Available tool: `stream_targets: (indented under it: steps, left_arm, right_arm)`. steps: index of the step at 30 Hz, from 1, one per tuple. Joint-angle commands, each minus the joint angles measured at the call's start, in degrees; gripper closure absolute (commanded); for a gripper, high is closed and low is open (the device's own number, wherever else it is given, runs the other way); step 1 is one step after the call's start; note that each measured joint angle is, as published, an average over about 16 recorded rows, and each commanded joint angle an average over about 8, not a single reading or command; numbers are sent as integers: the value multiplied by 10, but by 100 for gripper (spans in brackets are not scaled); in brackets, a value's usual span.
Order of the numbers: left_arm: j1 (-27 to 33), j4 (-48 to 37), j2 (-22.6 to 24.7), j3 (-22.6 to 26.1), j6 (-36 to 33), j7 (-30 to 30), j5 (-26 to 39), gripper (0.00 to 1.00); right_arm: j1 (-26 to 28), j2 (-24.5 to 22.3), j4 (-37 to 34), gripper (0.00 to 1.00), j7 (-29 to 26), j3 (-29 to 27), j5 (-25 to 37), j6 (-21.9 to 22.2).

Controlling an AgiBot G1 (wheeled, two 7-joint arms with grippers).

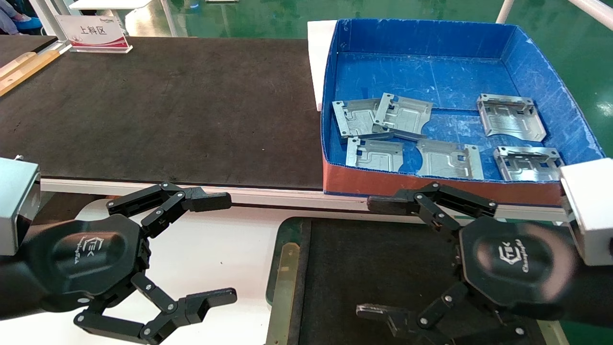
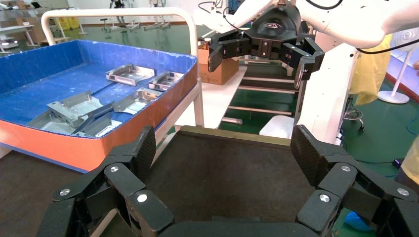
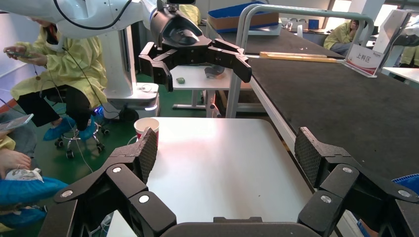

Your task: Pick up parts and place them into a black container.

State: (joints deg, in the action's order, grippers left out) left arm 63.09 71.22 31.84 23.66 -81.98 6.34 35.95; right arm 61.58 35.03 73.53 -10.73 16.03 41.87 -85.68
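Several silver-grey metal parts (image 1: 402, 115) lie flat in a deep blue box (image 1: 541, 72); they also show in the left wrist view (image 2: 74, 109). The black container (image 1: 345, 268), a shallow felt tray with a green rim and a brass side strip, lies at the near middle and holds nothing that I can see. My left gripper (image 1: 222, 249) is open and empty over the white table, left of the tray. It faces the tray (image 2: 222, 182). My right gripper (image 1: 373, 258) is open and empty above the tray's felt, just in front of the box.
A long black table mat (image 1: 167, 110) runs across the far table left of the blue box. A white table (image 1: 215, 249) lies under my left gripper. A paper cup (image 3: 147, 126) stands at its near left corner. A sign (image 1: 93, 33) stands at the back left.
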Motion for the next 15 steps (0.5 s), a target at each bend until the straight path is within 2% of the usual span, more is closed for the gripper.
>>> stream_targets:
  steps: [1,8,15]
  left_arm:
    - [0,0,0,0,0,0,0,0]
    - [0,0,0,0,0,0,0,2]
    - [0,0,0,0,0,0,0,89]
  right_arm:
    - [0,0,0,0,0,0,0,0]
    - [0,0,0,0,0,0,0,0]
    - [0,0,0,0,0,0,0,0]
